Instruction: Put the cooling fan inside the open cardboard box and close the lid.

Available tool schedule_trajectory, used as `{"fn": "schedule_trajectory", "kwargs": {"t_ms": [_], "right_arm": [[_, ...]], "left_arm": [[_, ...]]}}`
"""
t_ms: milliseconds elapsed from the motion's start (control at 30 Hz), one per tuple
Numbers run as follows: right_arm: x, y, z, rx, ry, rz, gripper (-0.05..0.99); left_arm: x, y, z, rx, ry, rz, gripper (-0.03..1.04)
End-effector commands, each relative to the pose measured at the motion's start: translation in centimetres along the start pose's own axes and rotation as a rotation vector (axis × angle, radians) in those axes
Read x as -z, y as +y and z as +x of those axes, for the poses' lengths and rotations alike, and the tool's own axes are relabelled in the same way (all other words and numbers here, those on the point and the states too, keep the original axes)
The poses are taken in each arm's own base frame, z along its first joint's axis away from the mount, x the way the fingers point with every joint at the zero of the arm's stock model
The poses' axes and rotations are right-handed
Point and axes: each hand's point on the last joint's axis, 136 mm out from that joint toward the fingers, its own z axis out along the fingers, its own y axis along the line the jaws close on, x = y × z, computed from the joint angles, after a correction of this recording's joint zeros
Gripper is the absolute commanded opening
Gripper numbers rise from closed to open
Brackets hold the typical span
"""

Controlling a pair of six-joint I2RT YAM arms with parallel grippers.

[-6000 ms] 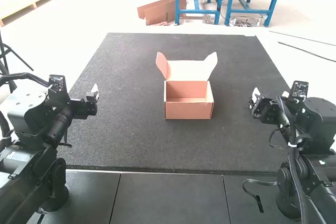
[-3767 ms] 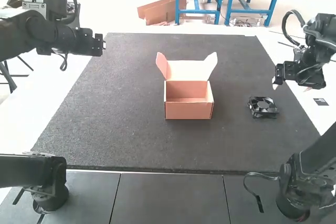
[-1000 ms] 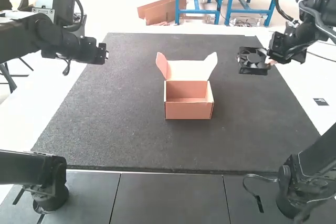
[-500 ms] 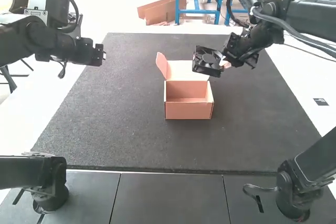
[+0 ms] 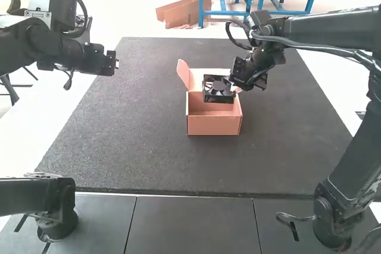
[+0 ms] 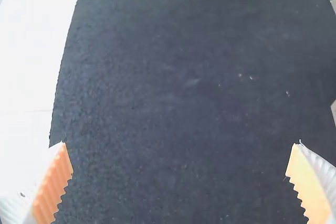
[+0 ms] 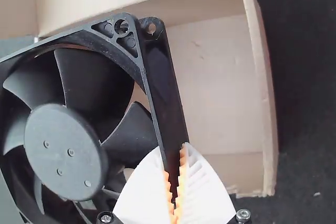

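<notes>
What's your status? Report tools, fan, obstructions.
Right tool shut on fan, above the open box. Left tool open, over the mat. Lid up, nothing blocking.

Robotics lab or workshop bench, pretty clearly: a dark rubbery mat is being used as the work surface, spreading below the left gripper and under the right gripper, and both are being carried on heavy black bases behind them.

We're looking down on a dark, rough mat lying flat across the middle, with a pale, smooth surface bordering it on both sides. Along the near edge we've got dark grey panels, and bright, even light falls over everything.
</notes>
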Motion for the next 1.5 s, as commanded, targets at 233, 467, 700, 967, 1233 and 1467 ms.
{"fn": "schedule_trajectory", "kwargs": {"t_ms": [233, 467, 700, 967, 1233, 1467], "right_arm": [[-3.0, 2.6, -1.2, 0.078, -0.014, -0.006, 0.00], [-6.1, 0.7, -0.4, 0.137, 0.020, 0.077, -0.01], [-4.9, 3.5, -3.5, 0.144, -0.058, -0.022, 0.51], [2.7, 7.4, -7.5, 0.163, -0.178, -0.186, 0.82], [6.2, 0.3, -10.6, 0.218, -0.332, -0.001, 0.86], [5.7, -3.9, -10.6, 0.231, -0.340, 0.070, 0.89]], "left_arm": [[0.8, 0.1, -1.0, 0.008, -0.042, 0.002, 0.97], [0.8, 0.0, -1.3, 0.007, -0.051, 0.005, 0.97], [0.3, -0.1, -2.2, 0.007, -0.068, 0.007, 0.97], [-2.7, -2.8, -2.9, -0.028, -0.044, 0.060, 0.97], [-6.2, -6.8, -3.8, -0.077, -0.021, 0.124, 0.97], [-9.5, -9.5, -5.4, -0.094, -0.006, 0.153, 0.97]]}}
